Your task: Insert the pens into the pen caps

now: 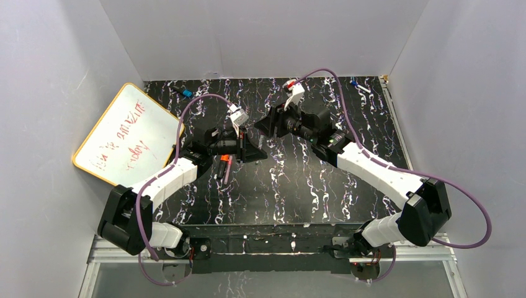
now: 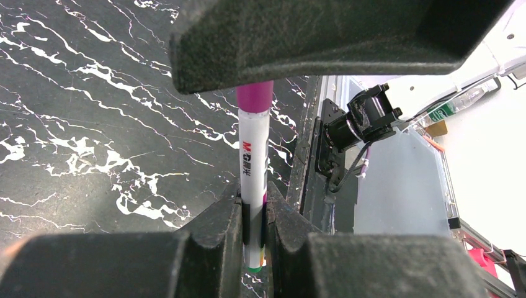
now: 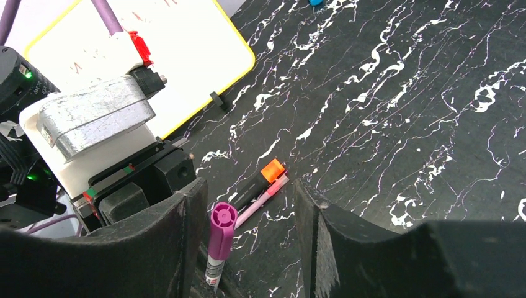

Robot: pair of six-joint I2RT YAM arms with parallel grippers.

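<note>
Blk marble table point(image 1: 298, 180) w/ whiteboard point(image 1: 124, 133), blk pen point(image 3: 254, 184), pink pen point(image 3: 263, 198).

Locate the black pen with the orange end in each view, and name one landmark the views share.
Top external: the black pen lies on the table, left of centre.
Left wrist: not in it.
Right wrist: low centre, beside a pink pen.
Landmark: the whiteboard, left of the pen in both of those views; the left wrist view does not show it.
</note>
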